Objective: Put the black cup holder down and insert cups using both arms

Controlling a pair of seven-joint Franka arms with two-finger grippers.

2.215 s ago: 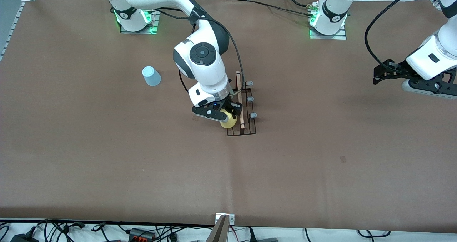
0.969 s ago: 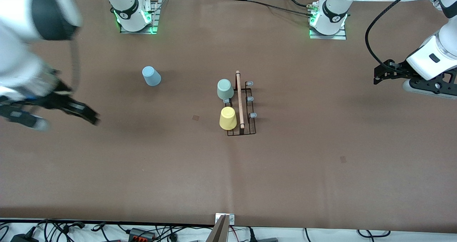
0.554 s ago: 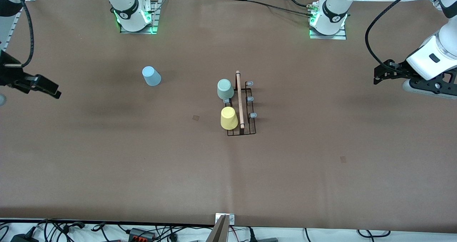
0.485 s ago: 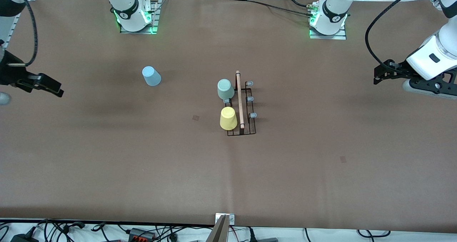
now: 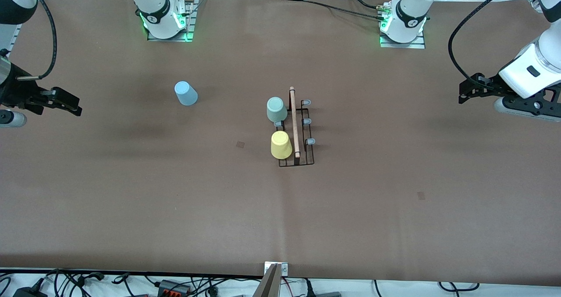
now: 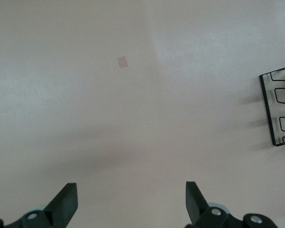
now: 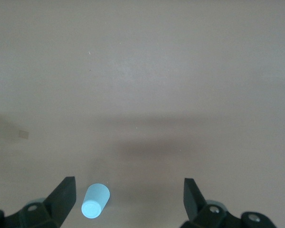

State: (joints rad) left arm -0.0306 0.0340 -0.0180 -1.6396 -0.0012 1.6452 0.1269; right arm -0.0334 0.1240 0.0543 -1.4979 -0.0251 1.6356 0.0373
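The black cup holder (image 5: 302, 132) stands mid-table, its wooden rod along the top. The sage green cup (image 5: 276, 109) and the yellow cup (image 5: 280, 145) sit upside down on its prongs on the side toward the right arm's end. The light blue cup (image 5: 186, 93) stands upside down on the table, apart from the holder, toward the right arm's end; it also shows in the right wrist view (image 7: 95, 200). My right gripper (image 5: 65, 104) is open and empty, up over the table's edge at the right arm's end. My left gripper (image 5: 468, 92) is open and empty over the left arm's end; a corner of the holder (image 6: 278, 107) shows in its wrist view.
The brown table (image 5: 394, 192) carries small tape marks (image 5: 240, 144). The arm bases (image 5: 164, 16) stand along the edge farthest from the front camera. Cables (image 5: 175, 284) lie off the edge nearest that camera.
My right gripper let go of the yellow cup on the holder and swung away to the right arm's end of the table. The left arm has not moved.
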